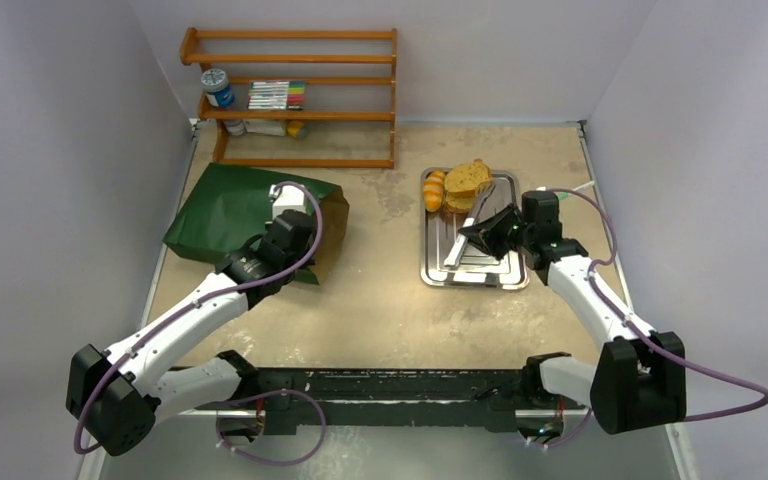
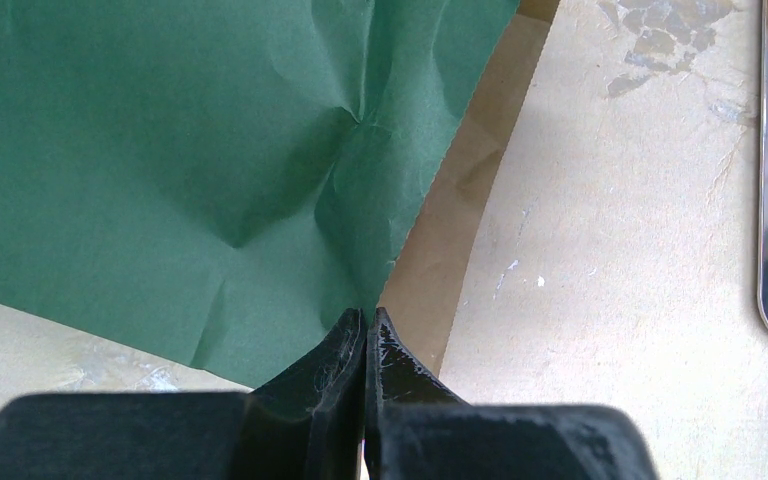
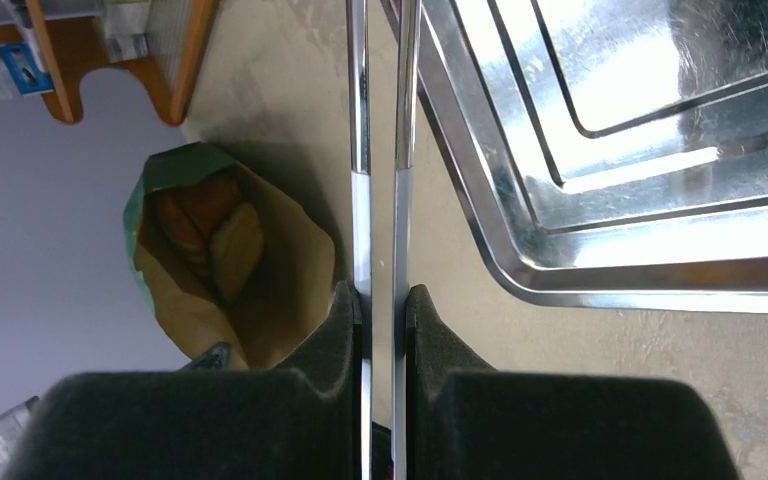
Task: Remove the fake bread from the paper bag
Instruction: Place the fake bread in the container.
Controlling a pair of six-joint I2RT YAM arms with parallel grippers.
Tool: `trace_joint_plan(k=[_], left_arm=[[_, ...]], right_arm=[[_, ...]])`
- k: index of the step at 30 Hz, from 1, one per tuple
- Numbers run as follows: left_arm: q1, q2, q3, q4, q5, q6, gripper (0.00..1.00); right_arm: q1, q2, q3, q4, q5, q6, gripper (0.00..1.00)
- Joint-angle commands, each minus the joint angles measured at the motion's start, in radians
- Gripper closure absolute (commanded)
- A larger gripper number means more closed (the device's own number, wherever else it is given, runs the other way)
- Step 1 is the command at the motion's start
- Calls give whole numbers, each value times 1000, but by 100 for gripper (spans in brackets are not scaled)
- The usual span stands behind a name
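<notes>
The dark green paper bag (image 1: 235, 210) lies on its side at the left, its brown mouth (image 1: 332, 235) facing right. My left gripper (image 2: 368, 318) is shut on the bag's rim (image 2: 400, 240). The right wrist view looks into the open bag (image 3: 175, 170), where tan and brown bread pieces (image 3: 230, 245) lie inside. More fake bread sits at the far end of the metal tray (image 1: 440, 275): a striped orange roll (image 1: 434, 190) and brown slices (image 1: 468, 180). My right gripper (image 3: 382, 300) is shut on the long metal tongs (image 3: 360, 150), which angle over the tray (image 3: 660, 230).
A wooden rack (image 1: 295, 95) stands at the back wall with a can (image 1: 217, 87) and markers (image 1: 278, 95) on it. White walls close in the table on the left, the back and the right.
</notes>
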Motion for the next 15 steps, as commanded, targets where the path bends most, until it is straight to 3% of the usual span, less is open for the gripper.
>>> trace_joint_plan(k=[1, 10, 15], left_arm=[[-9, -6, 13, 63, 15, 10, 100], [-14, 15, 21, 73, 11, 10, 100], [-18, 17, 17, 74, 4, 6, 100]], right_arm=[[-6, 0, -25, 71, -51, -21, 100], [-30, 15, -52, 72, -58, -44, 100], [-41, 21, -64, 79, -71, -45, 85]])
